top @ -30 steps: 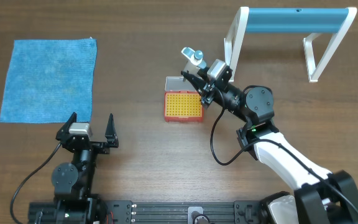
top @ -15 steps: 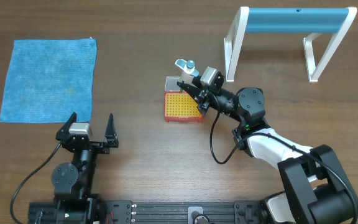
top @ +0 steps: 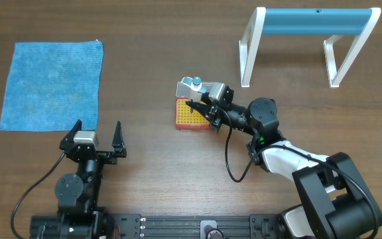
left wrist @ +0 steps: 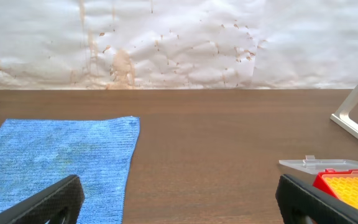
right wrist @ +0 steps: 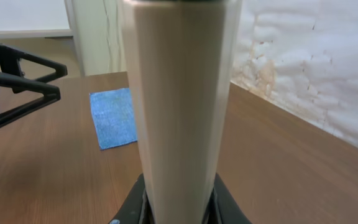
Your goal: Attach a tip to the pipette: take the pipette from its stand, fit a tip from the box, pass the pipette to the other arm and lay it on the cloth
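Top view: right end effector [top: 201,103] gripped the pipette [top: 193,83], off its stand [top: 310,21], by the box [top: 187,115]; tip, handover, cloth [top: 52,86] seemingly remained. Left end effector [top: 98,127] stood open, empty.

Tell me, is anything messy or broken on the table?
Nothing stands out. The cloth lies flat, the stand is upright, and the tip box sits with its clear lid open. The right gripper holds the pipette near the box.
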You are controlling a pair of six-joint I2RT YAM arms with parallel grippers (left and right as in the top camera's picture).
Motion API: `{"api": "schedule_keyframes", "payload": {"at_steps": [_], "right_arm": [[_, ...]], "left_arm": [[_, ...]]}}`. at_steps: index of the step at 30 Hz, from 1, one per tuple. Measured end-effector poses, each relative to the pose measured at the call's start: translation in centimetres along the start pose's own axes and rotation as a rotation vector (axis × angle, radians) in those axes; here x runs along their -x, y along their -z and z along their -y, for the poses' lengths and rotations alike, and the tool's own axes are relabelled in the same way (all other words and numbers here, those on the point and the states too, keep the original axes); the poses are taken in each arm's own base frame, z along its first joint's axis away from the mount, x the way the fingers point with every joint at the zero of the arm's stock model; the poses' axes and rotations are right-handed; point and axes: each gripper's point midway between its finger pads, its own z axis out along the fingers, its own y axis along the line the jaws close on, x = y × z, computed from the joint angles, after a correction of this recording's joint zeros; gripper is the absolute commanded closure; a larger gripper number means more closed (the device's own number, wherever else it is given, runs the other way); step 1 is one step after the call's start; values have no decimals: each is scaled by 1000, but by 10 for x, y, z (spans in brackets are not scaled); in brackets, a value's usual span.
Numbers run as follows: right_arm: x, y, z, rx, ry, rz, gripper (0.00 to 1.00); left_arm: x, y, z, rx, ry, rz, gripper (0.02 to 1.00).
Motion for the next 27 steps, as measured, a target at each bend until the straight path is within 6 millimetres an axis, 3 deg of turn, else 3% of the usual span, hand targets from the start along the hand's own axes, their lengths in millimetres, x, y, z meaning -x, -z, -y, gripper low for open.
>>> {"api": "schedule_keyframes", "payload": {"at_steps": [6,17,23,27], "right_arm": [[-9,-2,1,0,0,-8,921],[-9,-2,6,-25,24,-8,923],[1,-7,11,-28,44,13,923],[-6,-9,13,-27,31,-1,921]], "left_arm": [[0,0,0,0,0,0,23],[0,0,0,0,0,0,20],[0,0,0,0,0,0,20],[0,0,0,0,0,0,20]]}}
